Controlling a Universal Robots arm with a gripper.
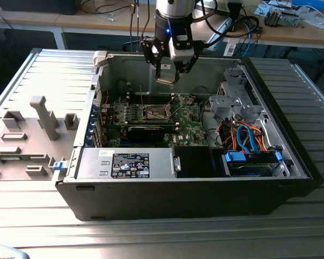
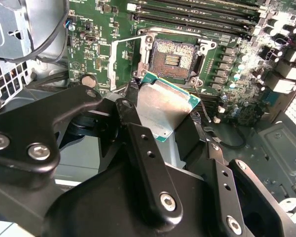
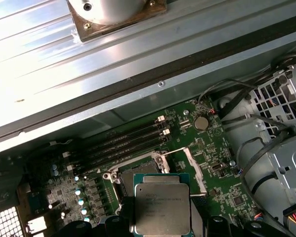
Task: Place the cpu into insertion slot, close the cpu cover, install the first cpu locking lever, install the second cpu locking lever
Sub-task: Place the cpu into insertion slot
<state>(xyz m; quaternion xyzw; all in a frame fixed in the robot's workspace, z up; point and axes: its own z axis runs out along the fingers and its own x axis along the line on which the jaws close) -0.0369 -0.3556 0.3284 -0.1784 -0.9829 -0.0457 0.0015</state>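
Note:
My gripper (image 1: 166,76) hangs above the open computer case, shut on the cpu (image 1: 166,81). The cpu (image 2: 165,106) is a flat square chip with a silvery top and a green-tan edge, clamped between two black fingers (image 2: 138,133). It hovers above the insertion slot (image 2: 175,58), a dark square recess on the green motherboard (image 2: 93,19). In the first wrist view the cpu (image 3: 162,205) hides part of the insertion slot (image 3: 138,168). The cpu cover (image 2: 114,61), a thin silver frame, stands swung open beside the slot. Thin metal levers (image 1: 142,97) stand up near the insertion slot (image 1: 154,112).
The case wall (image 1: 151,62) rises close behind the gripper. Long black memory slots (image 3: 123,140) run beside the socket. A metal drive cage (image 1: 232,102) with orange and blue cables (image 1: 248,135) fills the exterior view's right. The power supply (image 1: 129,163) lies along the front.

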